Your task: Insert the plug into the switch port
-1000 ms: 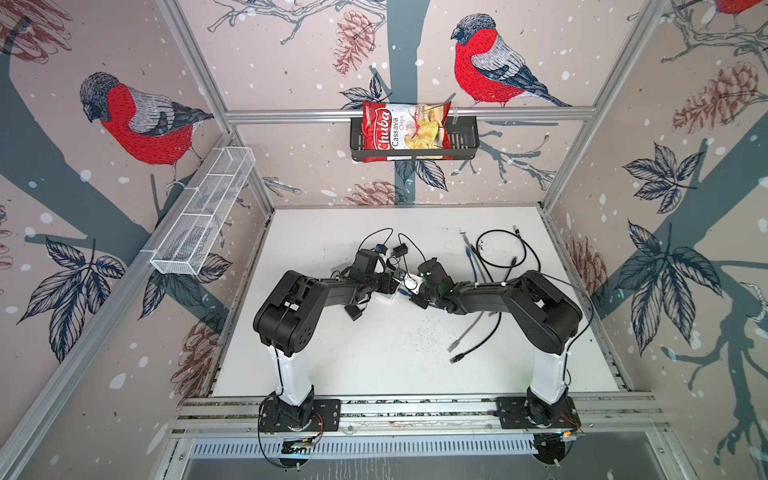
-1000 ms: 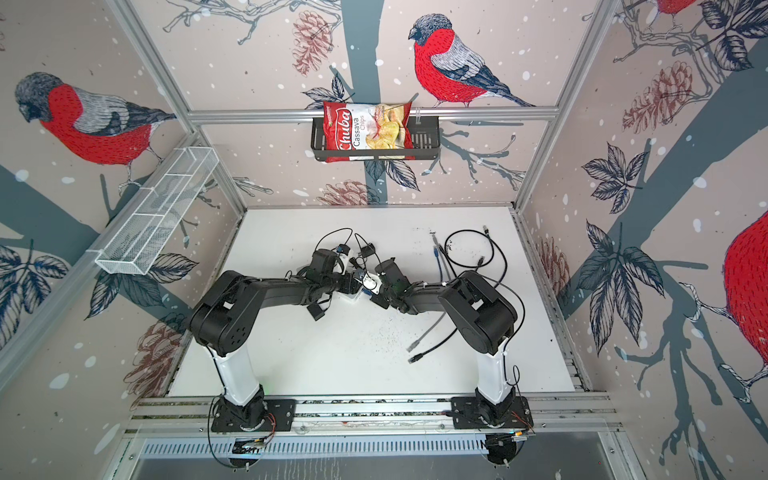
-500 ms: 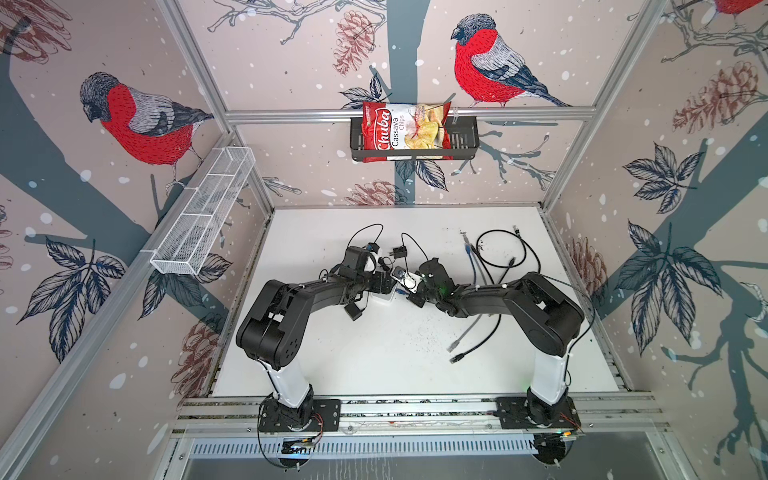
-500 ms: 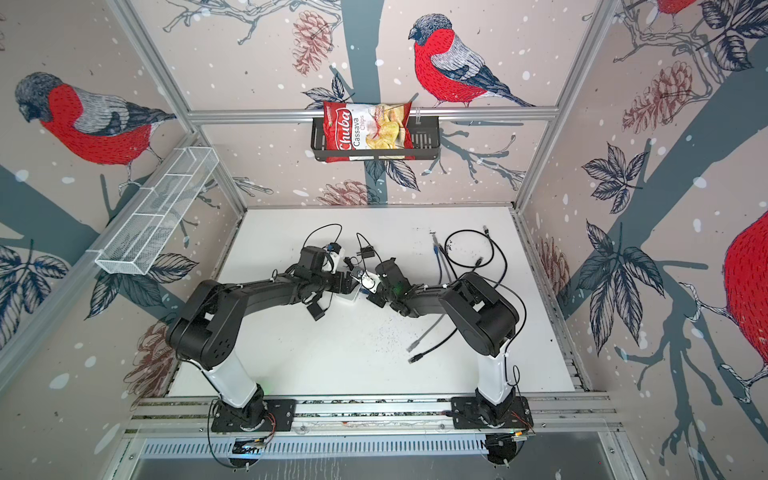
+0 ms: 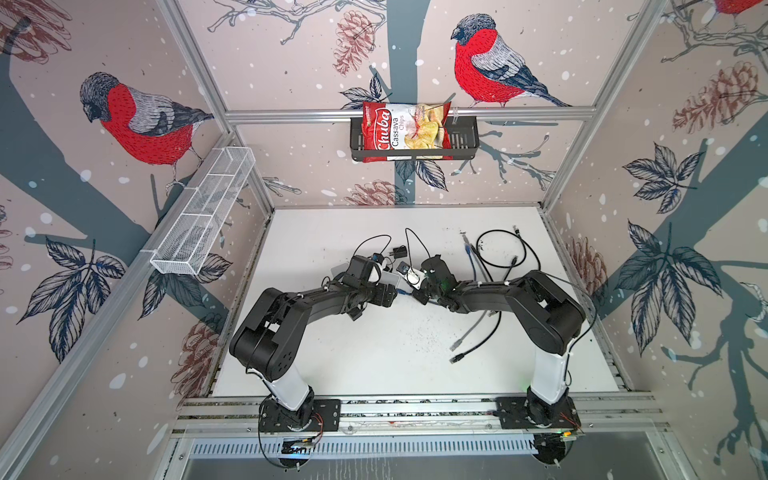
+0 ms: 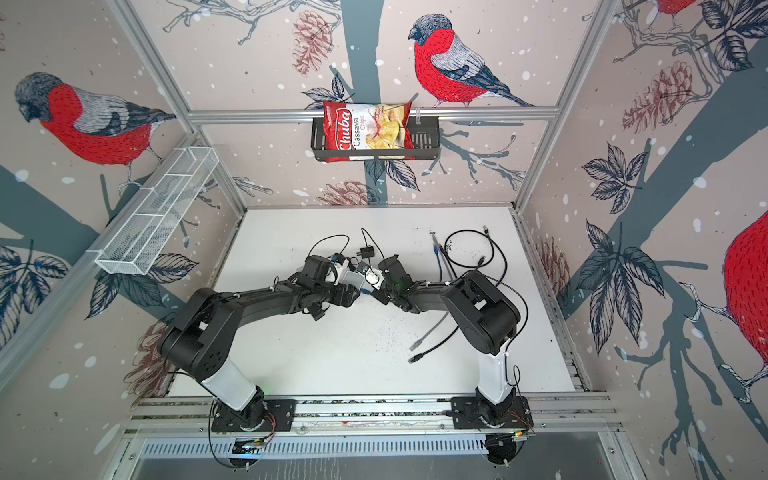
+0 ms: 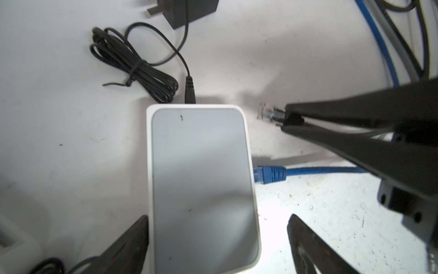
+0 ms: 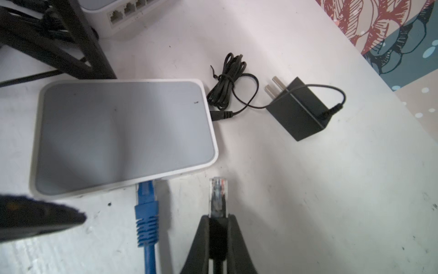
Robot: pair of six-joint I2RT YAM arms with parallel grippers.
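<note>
The switch [image 7: 201, 180] is a white box with a grey top, lying flat mid-table; in both top views the arms largely cover it [image 5: 392, 278] [image 6: 353, 277]. A blue plug [image 8: 145, 199] sits in a port on its long side. My left gripper [image 7: 218, 218] is open and straddles one end of the switch. One finger [image 7: 135, 239] is against its side, the other stands clear. My right gripper [image 8: 218, 220] is shut on the black boot of a clear plug [image 8: 218, 191]. That plug hovers just off the switch's port side, near the corner, outside any port.
A black power adapter [image 8: 298, 109] and its bundled cord [image 8: 227, 78] lie beyond the switch, plugged into its end. A second white switch [image 8: 128, 11] sits behind the left arm. Loose black, grey and blue cables [image 5: 498, 257] sprawl behind, under and in front of the right arm.
My left gripper's jaws have opened wider around the switch, and the left arm's elbow has swung left. The right gripper holds the plug in about the same place.
</note>
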